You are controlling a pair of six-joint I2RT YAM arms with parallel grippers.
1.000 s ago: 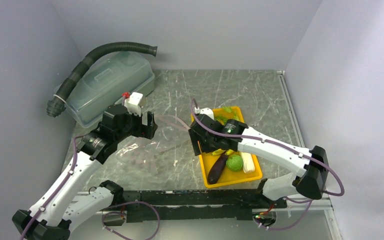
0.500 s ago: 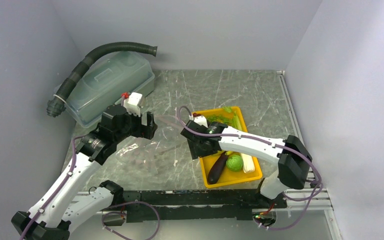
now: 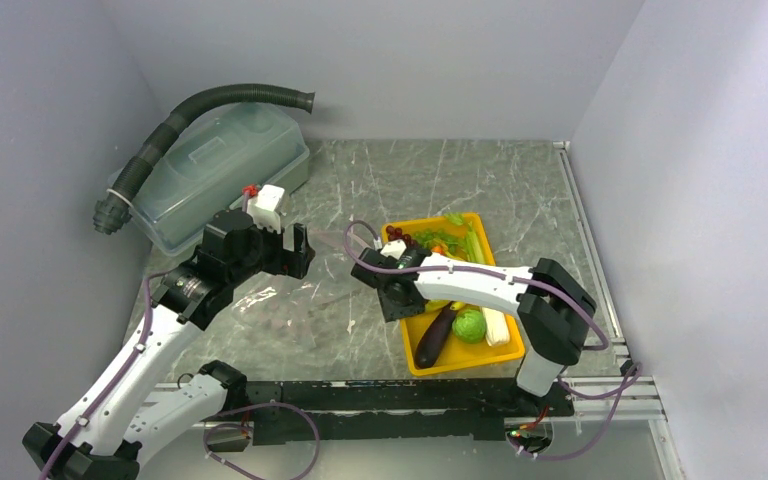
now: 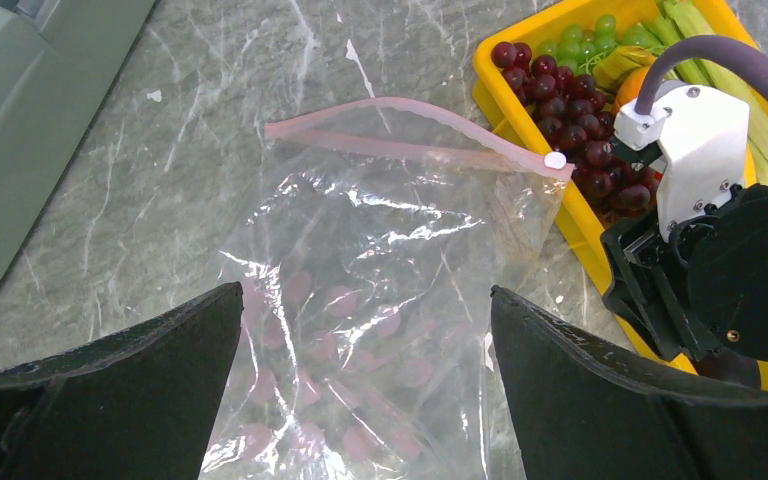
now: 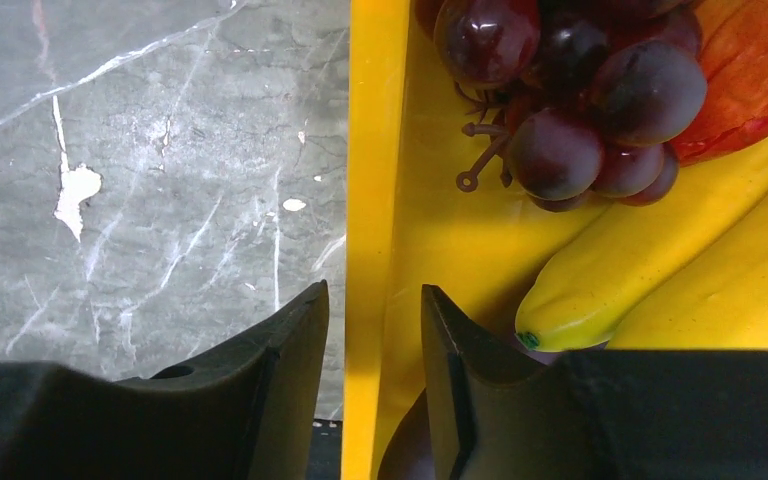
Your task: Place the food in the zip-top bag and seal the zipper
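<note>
The zip-top bag (image 4: 390,240) lies flat on the table (image 4: 160,130), its pinkish zipper (image 4: 410,150) gaping slightly, with one end reaching the rim of the yellow tray (image 5: 370,150). The left pincer (image 4: 365,292) hangs over the bag, spread wide. The right pincer (image 5: 373,292), narrowly parted and holding nothing, straddles the tray's wall beside the grapes (image 5: 560,90) and bananas (image 5: 650,270).
</note>
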